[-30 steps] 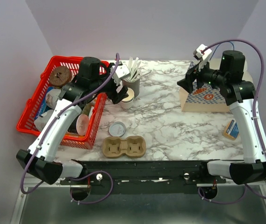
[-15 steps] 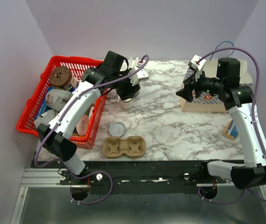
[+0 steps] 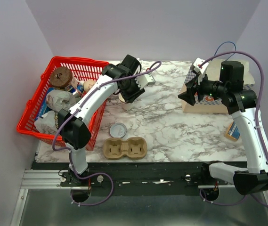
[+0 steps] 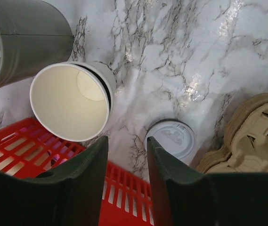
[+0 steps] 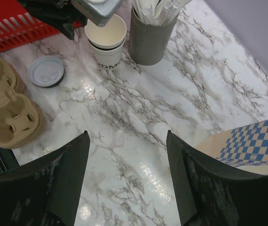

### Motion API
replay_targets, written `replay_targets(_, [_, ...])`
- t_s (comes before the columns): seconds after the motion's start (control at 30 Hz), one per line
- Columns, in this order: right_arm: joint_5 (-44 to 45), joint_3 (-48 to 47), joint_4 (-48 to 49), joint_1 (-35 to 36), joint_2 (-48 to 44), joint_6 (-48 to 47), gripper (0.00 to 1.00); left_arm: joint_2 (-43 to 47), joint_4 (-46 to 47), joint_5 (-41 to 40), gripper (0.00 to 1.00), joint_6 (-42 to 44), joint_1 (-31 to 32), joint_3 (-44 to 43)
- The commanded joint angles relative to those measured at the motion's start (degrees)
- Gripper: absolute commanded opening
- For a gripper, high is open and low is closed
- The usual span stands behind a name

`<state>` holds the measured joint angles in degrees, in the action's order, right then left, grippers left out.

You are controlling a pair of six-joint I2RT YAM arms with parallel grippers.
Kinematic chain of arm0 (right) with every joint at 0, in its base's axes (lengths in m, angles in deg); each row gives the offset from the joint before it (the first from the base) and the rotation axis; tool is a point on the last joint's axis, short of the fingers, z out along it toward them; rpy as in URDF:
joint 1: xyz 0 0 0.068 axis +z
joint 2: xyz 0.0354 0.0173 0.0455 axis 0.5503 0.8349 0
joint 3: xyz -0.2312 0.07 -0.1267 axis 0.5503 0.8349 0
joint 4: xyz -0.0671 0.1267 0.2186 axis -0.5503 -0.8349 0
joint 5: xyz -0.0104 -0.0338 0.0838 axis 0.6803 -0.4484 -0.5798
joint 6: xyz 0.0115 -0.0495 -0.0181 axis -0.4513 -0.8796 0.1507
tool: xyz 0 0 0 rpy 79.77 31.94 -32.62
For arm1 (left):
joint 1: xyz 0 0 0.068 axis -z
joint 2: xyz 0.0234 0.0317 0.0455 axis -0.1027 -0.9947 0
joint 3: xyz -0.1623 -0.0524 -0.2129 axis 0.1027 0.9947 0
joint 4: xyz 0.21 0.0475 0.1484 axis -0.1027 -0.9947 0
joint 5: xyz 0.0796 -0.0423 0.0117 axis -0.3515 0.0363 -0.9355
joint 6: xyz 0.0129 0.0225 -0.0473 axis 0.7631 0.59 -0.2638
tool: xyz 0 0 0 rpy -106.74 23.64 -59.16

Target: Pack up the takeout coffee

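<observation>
So, we count one takeout coffee, standing upright with its lid off on the bench. The lid sits between the open cream cup and one cardboard carrier, just beside the red basket. Our left end effector hangs above the bench by the cream cup, spread and holding nothing. The lid lies toward the bases from it. We reckon the left arm's nearer. Our right end effector is spread too, well apart.
</observation>
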<state>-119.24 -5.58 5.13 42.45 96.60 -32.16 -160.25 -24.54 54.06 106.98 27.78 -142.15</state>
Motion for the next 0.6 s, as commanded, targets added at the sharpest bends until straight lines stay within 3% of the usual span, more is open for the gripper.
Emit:
replay_targets(0.0, [-0.4, 0.4, -1.5, 0.3, 0.1, -0.8, 0.75, -2.3, -0.7, -4.7, 0.45, -1.0, 0.7, -2.1])
replay_targets(0.17, [-0.1, 0.1, -1.7, 0.3, 0.7, -0.7, 0.75, -4.3, -0.1, -5.7, 0.44, -1.3, 0.7, -1.2])
replay_targets(0.3, [0.3, 0.3, -1.6, 0.3, 0.7, -0.7, 0.75, -5.3, 1.1, -7.1, 0.37, -0.2, 0.7, -0.7])
replay_targets(0.57, [0.7, 1.9, -1.6, 0.3, 0.1, -0.7, 0.75, -7.8, 2.2, -7.2, 0.37, 0.9, 0.7, -2.7])
